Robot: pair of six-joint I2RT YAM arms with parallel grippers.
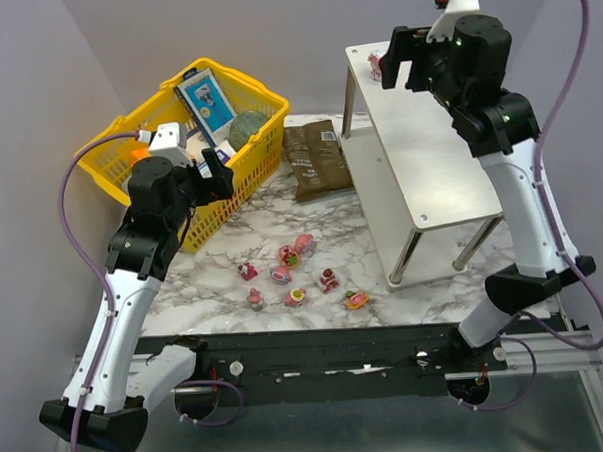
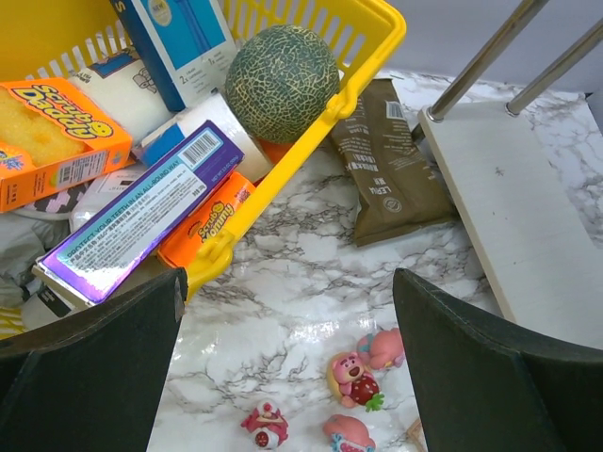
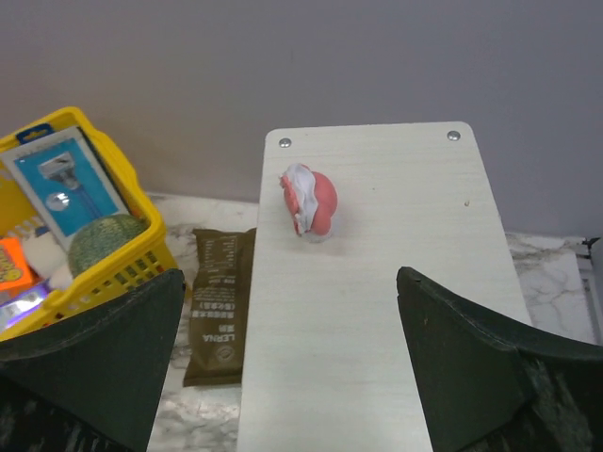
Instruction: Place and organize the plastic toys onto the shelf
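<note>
Several small pink and red plastic toys point(image 1: 295, 269) lie loose on the marble table in front of the arms; some show in the left wrist view point(image 2: 355, 379). One pink toy point(image 1: 375, 63) stands on the far left corner of the shelf's top board point(image 1: 418, 141), also in the right wrist view point(image 3: 309, 201). My right gripper point(image 1: 398, 60) is open and empty, above the shelf point(image 3: 377, 311) just near of that toy. My left gripper point(image 1: 214, 175) is open and empty, held above the table by the basket, behind the loose toys.
A yellow basket point(image 1: 128, 138) of grocery boxes and a melon point(image 2: 281, 83) stands at the back left. A brown packet point(image 1: 315, 157) lies between the basket and the shelf. The shelf's lower board point(image 2: 513, 202) and metal legs point(image 2: 480, 58) are to the right.
</note>
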